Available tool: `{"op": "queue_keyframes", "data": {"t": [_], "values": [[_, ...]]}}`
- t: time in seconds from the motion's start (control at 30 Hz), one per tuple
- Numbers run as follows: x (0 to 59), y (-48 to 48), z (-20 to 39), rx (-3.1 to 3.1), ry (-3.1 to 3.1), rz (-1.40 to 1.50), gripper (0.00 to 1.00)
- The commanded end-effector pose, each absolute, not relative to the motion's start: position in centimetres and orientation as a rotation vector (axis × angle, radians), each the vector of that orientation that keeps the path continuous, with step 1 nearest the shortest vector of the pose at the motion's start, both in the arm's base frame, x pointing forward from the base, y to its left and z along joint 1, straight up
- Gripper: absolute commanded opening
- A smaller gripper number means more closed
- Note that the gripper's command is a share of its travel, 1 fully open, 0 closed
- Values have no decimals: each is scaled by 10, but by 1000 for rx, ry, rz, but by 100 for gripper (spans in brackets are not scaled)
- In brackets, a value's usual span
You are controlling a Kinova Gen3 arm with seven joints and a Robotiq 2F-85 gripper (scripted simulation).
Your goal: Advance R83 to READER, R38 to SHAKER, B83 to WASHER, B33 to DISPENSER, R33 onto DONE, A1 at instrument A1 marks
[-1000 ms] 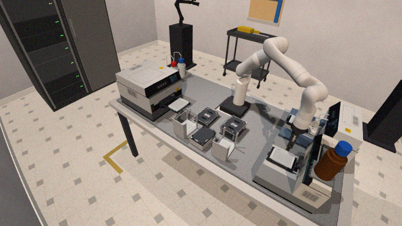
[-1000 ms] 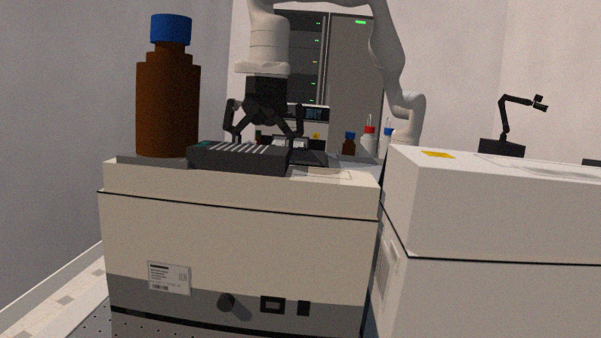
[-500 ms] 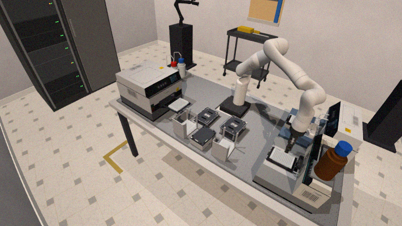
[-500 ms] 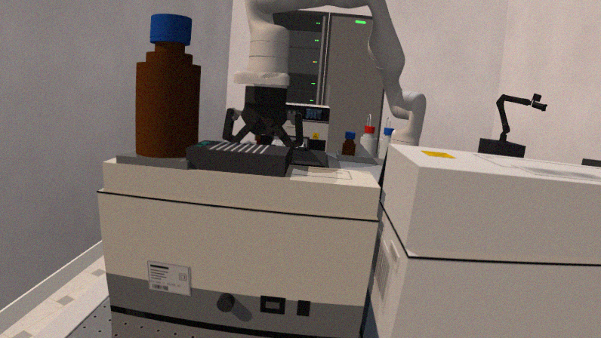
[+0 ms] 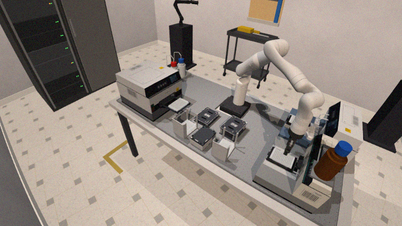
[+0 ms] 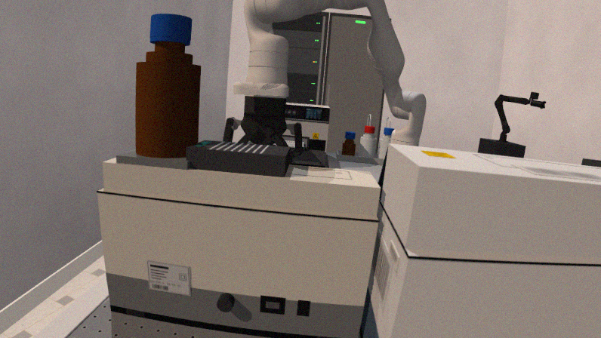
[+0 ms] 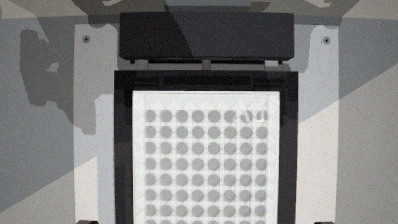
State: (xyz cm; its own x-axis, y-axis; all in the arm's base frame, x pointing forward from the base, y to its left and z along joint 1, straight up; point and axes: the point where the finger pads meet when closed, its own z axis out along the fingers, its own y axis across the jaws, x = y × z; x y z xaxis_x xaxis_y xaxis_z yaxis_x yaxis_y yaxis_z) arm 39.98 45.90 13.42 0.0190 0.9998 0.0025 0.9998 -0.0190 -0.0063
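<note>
The tool (image 6: 263, 135) hangs spread wide and holding nothing, directly over a white well plate (image 5: 282, 157). The plate sits flat in a black frame (image 7: 122, 150) on top of a beige instrument (image 5: 277, 179) at the right end of the surface (image 5: 253, 157). A brown bottle (image 5: 332, 164) stands just beside it.

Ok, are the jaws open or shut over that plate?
Open. The gripper hangs over the plate with its fingers spread wide, holding nothing.
</note>
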Motion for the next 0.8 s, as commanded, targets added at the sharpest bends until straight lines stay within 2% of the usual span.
{"op": "queue_keyframes", "data": {"t": [0.0, 0.77], "values": [[400, 459, 128, -2249, -2190, 3, 100], [400, 459, 100, -2249, -2190, 3, 100]]}}
